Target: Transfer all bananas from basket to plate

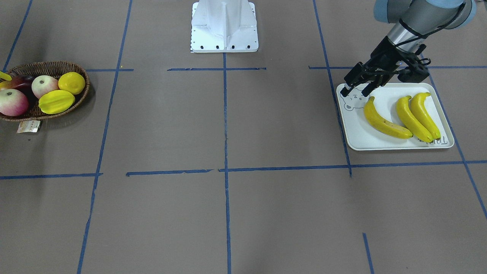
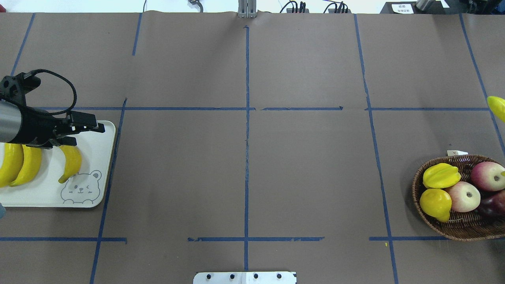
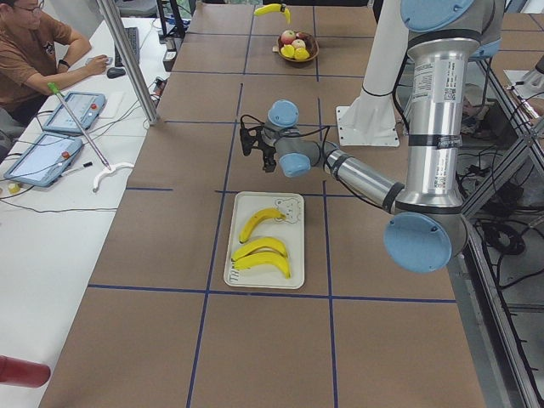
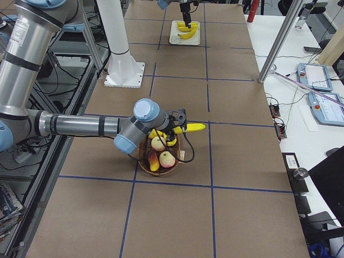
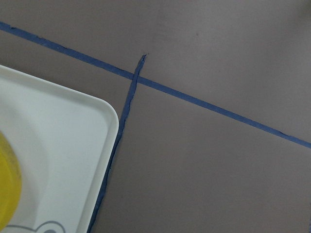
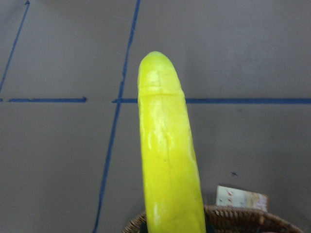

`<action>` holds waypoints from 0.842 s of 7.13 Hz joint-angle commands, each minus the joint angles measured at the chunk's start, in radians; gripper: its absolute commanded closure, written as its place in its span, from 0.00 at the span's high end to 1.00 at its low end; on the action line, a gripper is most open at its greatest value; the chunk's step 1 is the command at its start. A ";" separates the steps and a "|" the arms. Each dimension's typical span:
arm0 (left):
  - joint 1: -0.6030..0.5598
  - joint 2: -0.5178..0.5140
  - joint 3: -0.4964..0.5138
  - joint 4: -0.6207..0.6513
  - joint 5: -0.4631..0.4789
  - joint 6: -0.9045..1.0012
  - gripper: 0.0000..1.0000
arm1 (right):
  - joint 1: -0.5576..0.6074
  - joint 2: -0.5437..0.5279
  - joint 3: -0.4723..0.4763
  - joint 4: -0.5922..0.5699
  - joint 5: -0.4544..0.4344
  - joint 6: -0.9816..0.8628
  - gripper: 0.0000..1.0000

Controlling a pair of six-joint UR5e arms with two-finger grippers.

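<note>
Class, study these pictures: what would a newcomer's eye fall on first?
Three yellow bananas lie on the white plate at the robot's left, the open left end effector hovering above. At the other end, a fourth banana hangs at the right end effector above the basket.

**Colour and pattern findings**

Table (image 1: 285,213): grey-brown, gridded with blue tape lines (image 1: 225,114). Plate (image 1: 365,139): pale mint-white; grey bear face print (image 1: 352,102) at 10 o'clock in the front-facing view, grey lettering (image 1: 437,141) at 5 o'clock. Three bananas (image 1: 384,122): yellow, browner tips. Fourth banana (image 6: 167,160): glossy yellow-green. Basket (image 1: 53,65): brown woven wicker; white paper tag (image 1: 29,126). Starfruit (image 1: 56,101) and lemon (image 1: 71,83): yellow. Two apples (image 1: 45,85): pink-red over cream.
</note>
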 commanded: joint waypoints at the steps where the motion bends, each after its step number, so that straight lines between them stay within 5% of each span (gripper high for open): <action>1: 0.031 -0.122 0.021 0.004 0.001 -0.089 0.99 | -0.128 0.274 -0.003 -0.145 0.014 0.189 0.01; 4: 0.078 -0.343 0.102 -0.005 0.004 -0.220 0.99 | -0.323 0.522 -0.006 -0.243 -0.064 0.435 0.02; 6: 0.082 -0.430 0.107 -0.023 0.006 -0.300 0.99 | -0.515 0.611 0.006 -0.244 -0.295 0.569 0.02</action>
